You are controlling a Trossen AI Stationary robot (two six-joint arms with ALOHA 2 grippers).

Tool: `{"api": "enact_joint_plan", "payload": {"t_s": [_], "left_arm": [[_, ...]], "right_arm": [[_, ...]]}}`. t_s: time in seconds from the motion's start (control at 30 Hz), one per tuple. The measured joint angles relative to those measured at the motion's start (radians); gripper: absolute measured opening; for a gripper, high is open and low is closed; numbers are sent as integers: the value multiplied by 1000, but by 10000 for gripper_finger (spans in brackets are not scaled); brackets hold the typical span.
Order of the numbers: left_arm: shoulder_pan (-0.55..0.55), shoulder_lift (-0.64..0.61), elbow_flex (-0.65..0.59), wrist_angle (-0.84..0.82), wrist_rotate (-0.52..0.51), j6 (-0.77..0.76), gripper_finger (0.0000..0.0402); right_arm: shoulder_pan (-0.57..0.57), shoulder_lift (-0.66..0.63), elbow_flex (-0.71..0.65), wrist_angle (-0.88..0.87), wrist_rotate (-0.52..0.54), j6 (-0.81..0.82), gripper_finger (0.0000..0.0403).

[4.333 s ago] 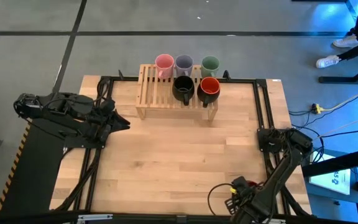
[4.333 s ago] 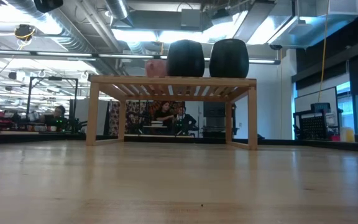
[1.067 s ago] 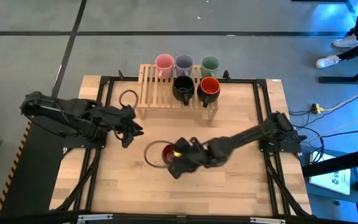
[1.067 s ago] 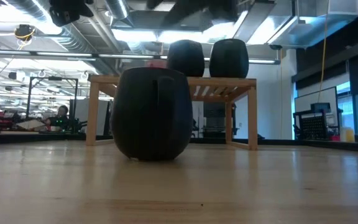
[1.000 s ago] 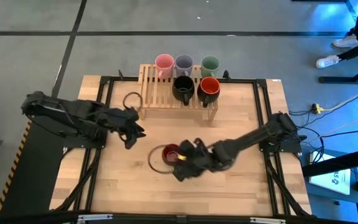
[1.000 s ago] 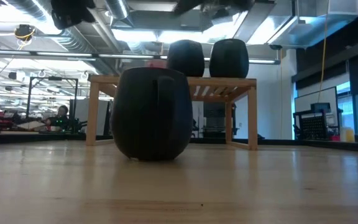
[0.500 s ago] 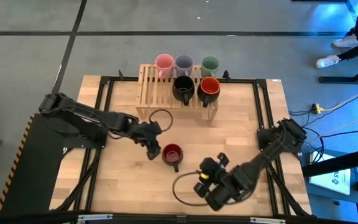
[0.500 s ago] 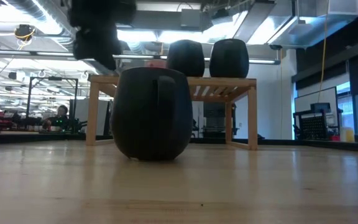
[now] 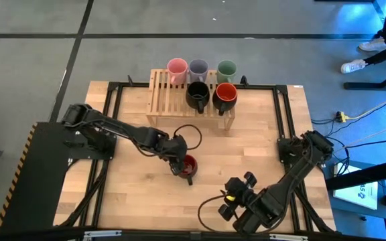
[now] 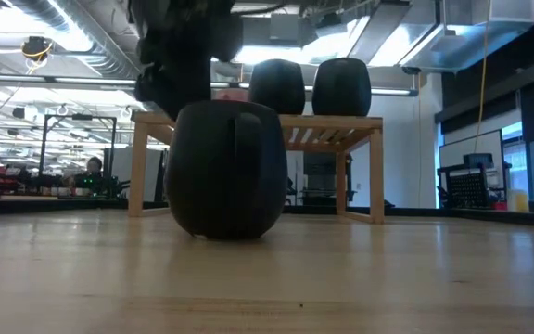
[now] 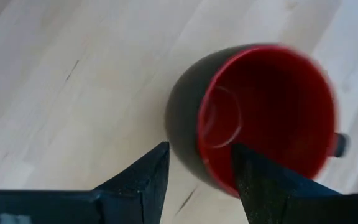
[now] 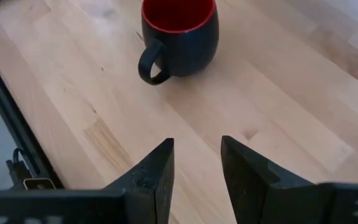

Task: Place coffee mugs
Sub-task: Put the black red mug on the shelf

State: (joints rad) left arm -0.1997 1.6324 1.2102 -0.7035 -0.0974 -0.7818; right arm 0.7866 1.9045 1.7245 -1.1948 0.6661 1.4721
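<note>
While no label or writing can be read on any mug, their colours tell them apart. On the table [image 9: 133,194], a dark mug with a red inside [image 9: 187,165] stands upright near the middle, its handle toward the front edge. The left gripper [image 9: 177,161] hangs right over it, the left arm reaching from the left side across the boards, bent at the elbow and angled down at the wrist. In the left wrist view the two fingers [image 11: 143,180] stand parted, one on either side of the mug's near rim [image 11: 263,118], not closed on it; whether they touch the wall I cannot tell.

A slatted wooden rack [image 9: 173,100] sits at the far edge. On it stand a black mug [image 9: 197,94] and a dark mug with an orange-red inside [image 9: 226,95]; behind them, in a row, are the pink mug [image 9: 177,67], the lavender-grey mug [image 9: 198,67] and the green mug [image 9: 226,68].

The right gripper [image 9: 236,194] is raised near the front edge, well apart from the red mug, its arm folded back from the right side. Its fingers [image 12: 154,171] are spread and hold nothing, pointing at the mug [image 12: 179,34] across bare wood.

In the low view the mug [image 10: 225,167] bulks in front of the rack [image 10: 258,125], with the left gripper [image 10: 179,56] dark just above it.
</note>
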Motion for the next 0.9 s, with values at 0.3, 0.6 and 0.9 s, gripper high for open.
{"api": "enact_joint_plan", "payload": {"t_s": [0.3, 0.6, 0.9], "left_arm": [[-4, 67, 0, -10, -22, 0, 165], [-5, 99, 0, -16, -18, 56, 100], [-17, 84, 22, -80, -9, 140, 16]], "right_arm": [[-1, 0, 0, -15, 23, -2, 118], [-2, 0, 0, -23, 31, -2, 117], [-1, 0, 0, -21, 31, -2, 117]]}}
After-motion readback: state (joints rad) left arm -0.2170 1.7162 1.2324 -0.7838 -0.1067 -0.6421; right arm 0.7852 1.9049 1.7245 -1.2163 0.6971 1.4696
